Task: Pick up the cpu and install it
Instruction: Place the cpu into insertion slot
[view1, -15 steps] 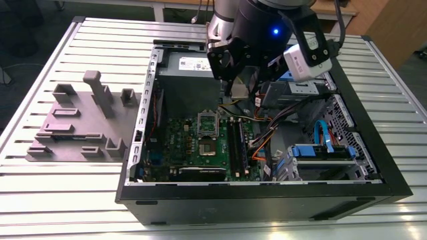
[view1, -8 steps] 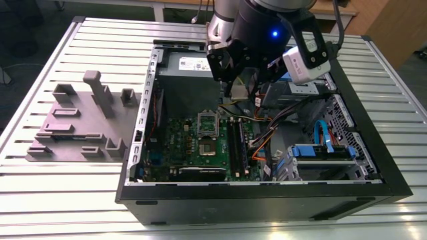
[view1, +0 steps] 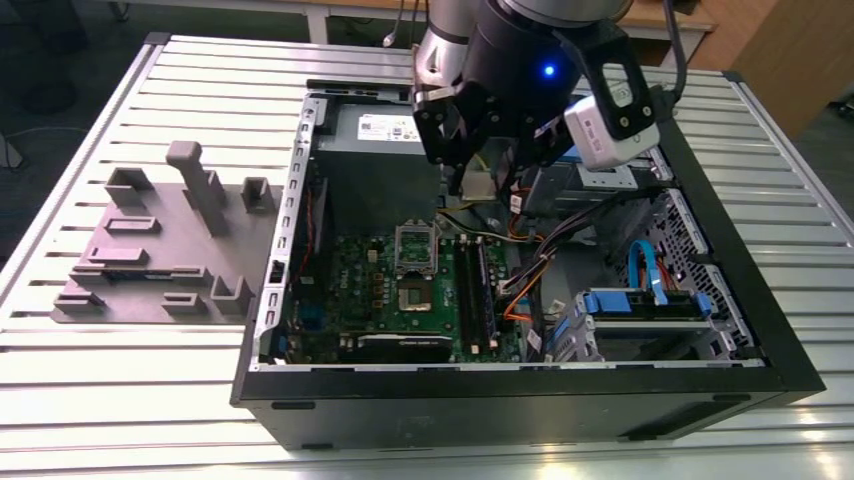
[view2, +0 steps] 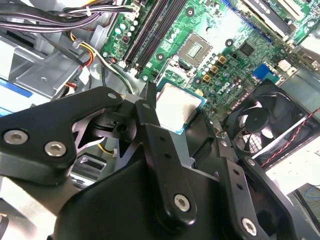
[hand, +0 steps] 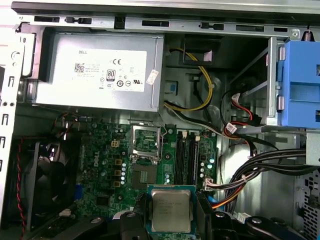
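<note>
A slatted metal tabletop (view1: 120, 400) carries an open computer case (view1: 534, 405) lying on its side, its green motherboard (view1: 354, 290) exposed. In the exterior view the hand (view1: 487, 165) hangs above the case at about 1 o'clock from the open socket (view1: 418, 296), clamped on the edges of the cpu (hand: 171, 210). The pick-up appears done, while the bare socket indicates the cpu is not yet seated.

Bench (view1: 120, 400): slatted metal top.
Computer case (view1: 534, 410): black, side open, lying on the bench toward the exterior view's right edge.
Fixture block (view1: 147, 250): grey, near the bench edge at the exterior view's left, just beside the case.
Inside the case: green motherboard (hand: 100, 165); grey power supply (hand: 100, 70) with a white label; black fan (view2: 260, 125); blue drive caddy (hand: 300, 85); black cable bundle (hand: 265, 161).
</note>
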